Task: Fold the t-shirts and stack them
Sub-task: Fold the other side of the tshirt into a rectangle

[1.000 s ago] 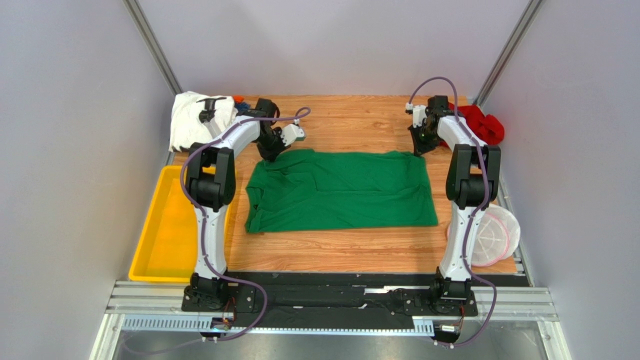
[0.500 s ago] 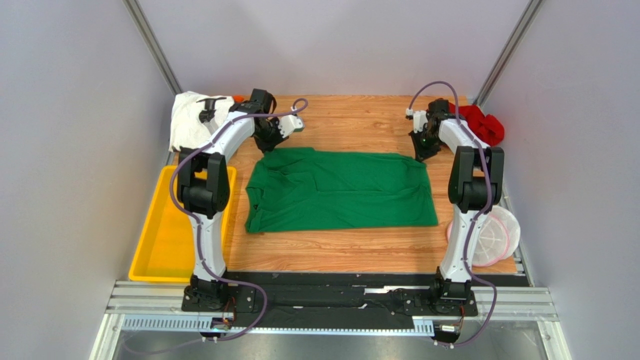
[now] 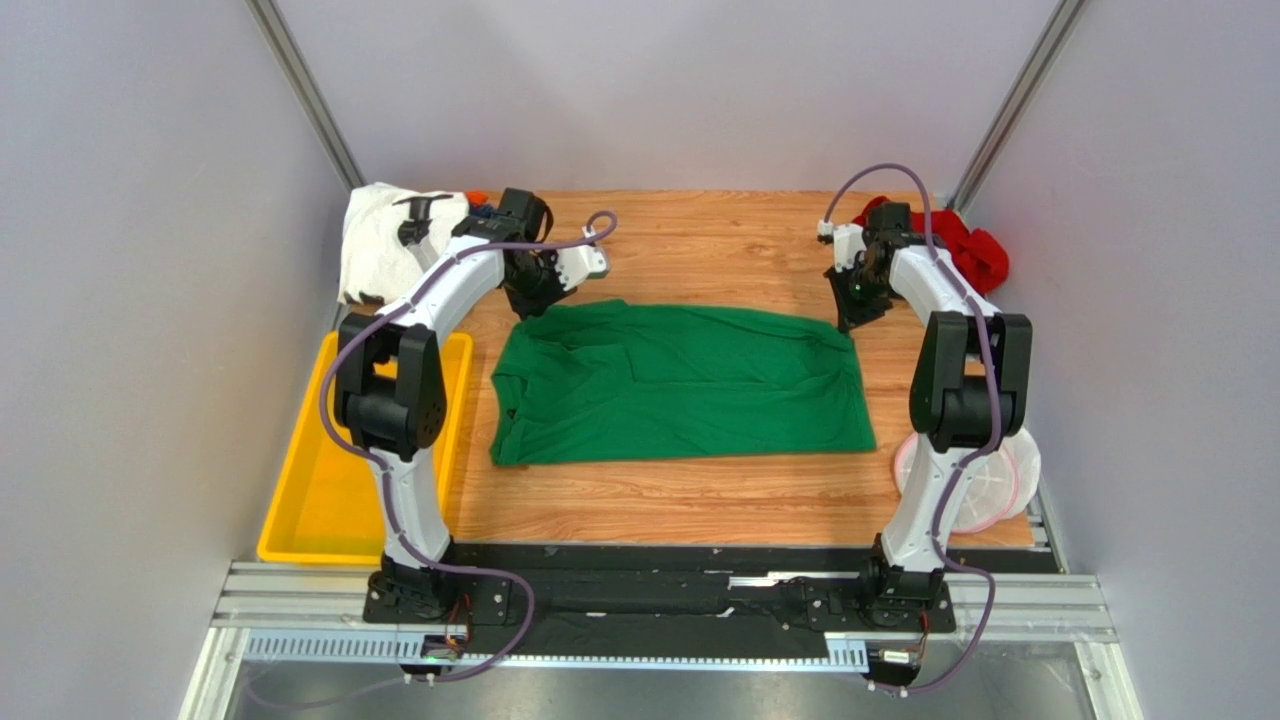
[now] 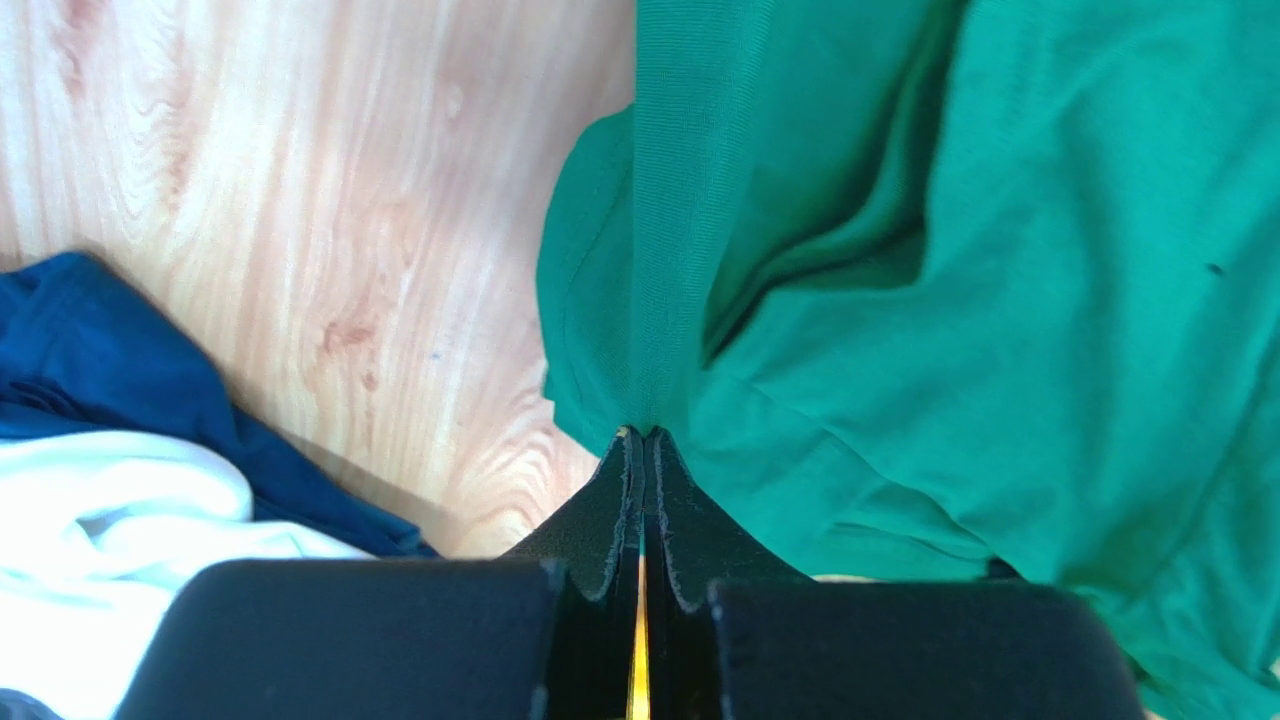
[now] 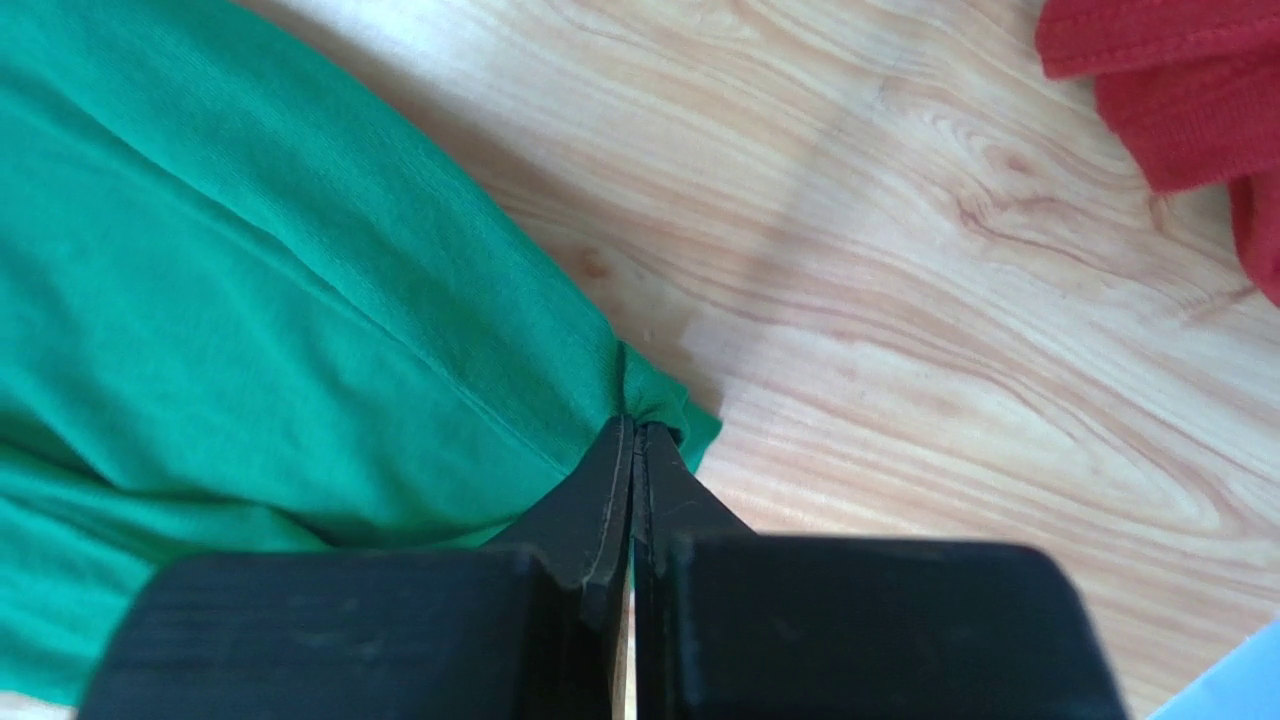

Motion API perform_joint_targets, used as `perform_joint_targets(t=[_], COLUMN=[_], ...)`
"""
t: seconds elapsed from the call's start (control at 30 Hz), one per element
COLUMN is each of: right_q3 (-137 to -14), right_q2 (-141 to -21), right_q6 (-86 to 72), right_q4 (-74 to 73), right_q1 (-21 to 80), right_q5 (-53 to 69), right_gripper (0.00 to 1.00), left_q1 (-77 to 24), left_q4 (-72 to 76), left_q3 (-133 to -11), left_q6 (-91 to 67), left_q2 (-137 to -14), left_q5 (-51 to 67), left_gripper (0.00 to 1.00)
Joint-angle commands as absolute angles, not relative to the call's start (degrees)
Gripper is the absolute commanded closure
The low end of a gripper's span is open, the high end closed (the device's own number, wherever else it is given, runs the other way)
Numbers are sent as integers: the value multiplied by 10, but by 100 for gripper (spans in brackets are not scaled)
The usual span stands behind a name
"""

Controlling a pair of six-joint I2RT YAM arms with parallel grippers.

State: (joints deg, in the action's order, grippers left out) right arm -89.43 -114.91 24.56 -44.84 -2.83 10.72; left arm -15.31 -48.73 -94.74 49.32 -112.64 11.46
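Note:
A bright green t-shirt (image 3: 684, 383) lies spread flat on the wooden table. My left gripper (image 3: 529, 305) is shut on its far left corner, and the left wrist view shows the green cloth (image 4: 962, 300) bunching into the closed tips (image 4: 643, 435). At the far right corner my right gripper (image 3: 849, 320) is shut on the cloth, the tips (image 5: 637, 428) pinching the green hem (image 5: 271, 330). A white t-shirt (image 3: 376, 240) lies crumpled at the back left, with a dark blue one (image 4: 105, 360) beside it. A red t-shirt (image 3: 977, 255) sits at the back right.
A yellow tray (image 3: 323, 480) stands along the table's left edge. A round white-and-pink mesh basket (image 3: 992, 480) sits at the front right, partly behind the right arm. Bare wood (image 3: 706, 240) lies beyond the green shirt's far edge.
Both grippers have moved slightly upward with the shirt's far corners in them. The crumpled far left corner has been drawn out, and the far edge now dips toward the front at its right end.

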Motion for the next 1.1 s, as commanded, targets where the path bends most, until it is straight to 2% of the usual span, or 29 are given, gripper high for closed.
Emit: perform_joint_targets(t=[0.0, 0.57, 1.07], right_q3=[-876, -777, -758], right_q2=[-1096, -999, -1012], right_q6=[264, 296, 312], right_q4=[-452, -457, -443], right_q1=[-33, -33, -33], right_q5=[116, 101, 76], right_gripper=[100, 100, 100], left_q1=[-160, -178, -202], left_q4=[-490, -475, -467], left_q3=[-927, -790, -703], left_q6=[497, 498, 490], left_q2=[-1064, -981, -928], left_q5=[111, 89, 79], left_gripper=[100, 100, 100])
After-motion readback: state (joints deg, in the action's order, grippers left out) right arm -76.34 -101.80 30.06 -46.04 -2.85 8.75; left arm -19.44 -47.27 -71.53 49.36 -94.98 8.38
